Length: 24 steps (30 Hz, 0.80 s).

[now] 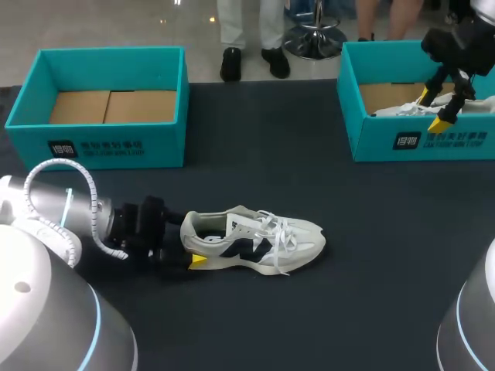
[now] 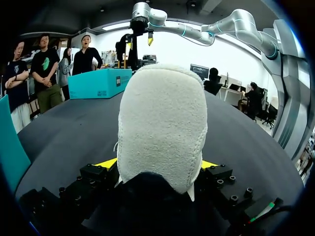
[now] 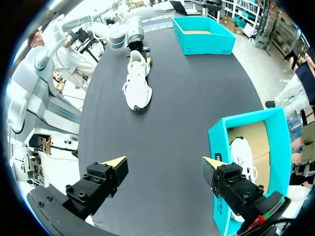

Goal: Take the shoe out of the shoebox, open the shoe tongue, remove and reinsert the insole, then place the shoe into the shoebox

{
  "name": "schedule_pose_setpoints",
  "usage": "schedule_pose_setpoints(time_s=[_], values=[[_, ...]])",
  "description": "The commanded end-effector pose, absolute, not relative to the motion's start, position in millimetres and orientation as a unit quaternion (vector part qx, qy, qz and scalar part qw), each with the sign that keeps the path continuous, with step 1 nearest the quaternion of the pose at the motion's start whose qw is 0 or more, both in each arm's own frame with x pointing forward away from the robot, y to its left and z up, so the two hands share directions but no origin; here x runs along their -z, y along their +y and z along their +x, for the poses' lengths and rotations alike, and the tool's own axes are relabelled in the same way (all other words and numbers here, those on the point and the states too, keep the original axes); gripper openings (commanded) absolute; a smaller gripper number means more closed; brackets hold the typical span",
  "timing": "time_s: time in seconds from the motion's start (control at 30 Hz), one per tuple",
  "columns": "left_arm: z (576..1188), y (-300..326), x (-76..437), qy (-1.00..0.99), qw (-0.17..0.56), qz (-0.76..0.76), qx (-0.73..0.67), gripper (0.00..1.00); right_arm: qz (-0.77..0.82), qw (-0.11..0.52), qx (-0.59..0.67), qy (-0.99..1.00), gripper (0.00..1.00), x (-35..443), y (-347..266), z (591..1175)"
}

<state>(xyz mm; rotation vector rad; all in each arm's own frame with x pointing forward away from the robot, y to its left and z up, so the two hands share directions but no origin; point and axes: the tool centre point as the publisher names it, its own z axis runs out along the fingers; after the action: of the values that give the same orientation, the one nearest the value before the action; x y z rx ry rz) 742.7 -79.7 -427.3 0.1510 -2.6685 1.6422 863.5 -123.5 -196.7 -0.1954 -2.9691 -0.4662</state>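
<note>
The heel of the shoe (image 2: 162,123), gripped between the fingers of our left gripper (image 2: 157,164), blocks its toe and laces ahead. Under our right gripper (image 3: 165,163), one finger and the shoebox (image 3: 217,145) wall cover part of the second shoe (image 3: 241,152).

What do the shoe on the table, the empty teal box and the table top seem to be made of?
Shoe: cream upper, probably suede and mesh, its heel fuzzy and napped close up; white cord laces. Empty box: cardboard, matte teal walls, bare brown floor with a flap seam. Table top: dark matte, perhaps cloth or rubber; no glare.
</note>
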Motion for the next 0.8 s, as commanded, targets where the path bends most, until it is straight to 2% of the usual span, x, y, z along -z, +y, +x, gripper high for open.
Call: schedule_pose_setpoints(time_s=[0.03,0.07,0.1,0.13,0.8], values=[[743.8,-82.0,430.4,-0.853,0.003,0.049,-0.519,0.24,-0.064,0.065,0.153,-0.984,1.00,196.8,-123.5,864.5],[743.8,-81.9,430.6,-0.854,0.003,0.048,-0.519,0.18,-0.064,0.065,0.153,-0.984,1.00,196.8,-123.5,864.5],[743.9,-81.8,430.7,-0.854,0.003,0.048,-0.518,0.02,-0.064,0.065,0.153,-0.984,1.00,196.8,-123.5,864.5],[743.9,-81.7,430.7,-0.854,0.003,0.047,-0.518,0.00,-0.064,0.065,0.153,-0.984,1.00,196.8,-123.5,864.5],[743.9,-80.4,429.1,-0.857,0.004,0.044,-0.514,0.00,-0.064,0.065,0.153,-0.984,1.00,196.8,-123.5,864.5]])
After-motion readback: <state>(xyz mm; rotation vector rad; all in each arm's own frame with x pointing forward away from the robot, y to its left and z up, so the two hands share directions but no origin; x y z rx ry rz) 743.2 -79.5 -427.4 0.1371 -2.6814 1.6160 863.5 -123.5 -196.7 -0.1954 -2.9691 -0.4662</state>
